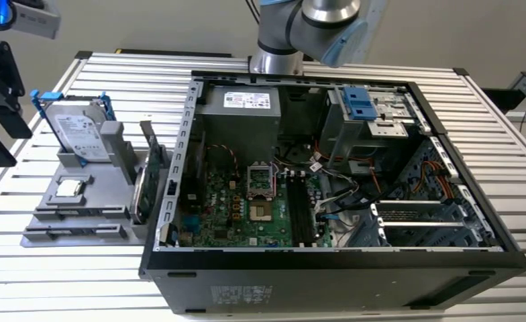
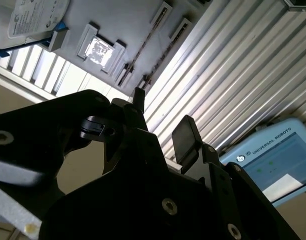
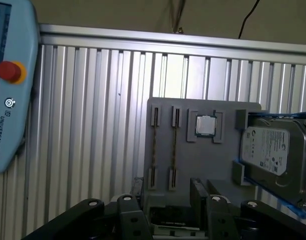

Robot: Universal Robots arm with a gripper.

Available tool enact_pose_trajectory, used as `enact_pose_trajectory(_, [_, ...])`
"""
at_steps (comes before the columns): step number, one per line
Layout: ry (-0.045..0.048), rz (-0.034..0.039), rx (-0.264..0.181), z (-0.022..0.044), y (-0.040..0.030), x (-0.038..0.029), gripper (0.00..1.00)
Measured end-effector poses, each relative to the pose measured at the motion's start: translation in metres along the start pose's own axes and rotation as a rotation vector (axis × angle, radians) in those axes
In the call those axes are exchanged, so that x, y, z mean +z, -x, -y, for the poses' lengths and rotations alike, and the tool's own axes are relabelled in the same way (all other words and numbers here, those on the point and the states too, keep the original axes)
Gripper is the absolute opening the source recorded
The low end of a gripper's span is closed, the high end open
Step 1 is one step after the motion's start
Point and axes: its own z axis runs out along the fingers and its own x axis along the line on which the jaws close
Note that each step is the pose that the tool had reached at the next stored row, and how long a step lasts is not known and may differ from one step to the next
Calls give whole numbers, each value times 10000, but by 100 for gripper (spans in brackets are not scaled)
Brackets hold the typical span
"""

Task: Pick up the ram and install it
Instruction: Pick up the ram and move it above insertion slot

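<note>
The ram (image 1: 152, 151) stands on edge in a slot of the grey fixture (image 1: 84, 201), beside a green card (image 1: 140, 194). In the first wrist view two thin boards show edge-on in the fixture's slots (image 3: 154, 145) (image 3: 174, 142); which one is the ram I cannot tell. My gripper (image 1: 3, 137) hangs at the exterior view's left, off to the side of the fixture. It is open with nothing between its black fingers (image 2: 185, 135). The open computer case (image 1: 335, 174) with its motherboard lies at the exterior view's right of the fixture.
A silver hard drive (image 1: 77, 134) in a blue bracket and a processor chip (image 1: 70, 188) also sit on the fixture. A teach pendant (image 3: 8, 90) lies on the slatted metal table (image 1: 66, 268). The arm's base (image 1: 281, 40) rises behind the case.
</note>
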Motion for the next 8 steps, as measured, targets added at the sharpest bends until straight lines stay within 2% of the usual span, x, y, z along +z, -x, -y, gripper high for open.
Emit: enact_pose_trajectory(8, [-20, -1, -2, 3, -1, 66, 100])
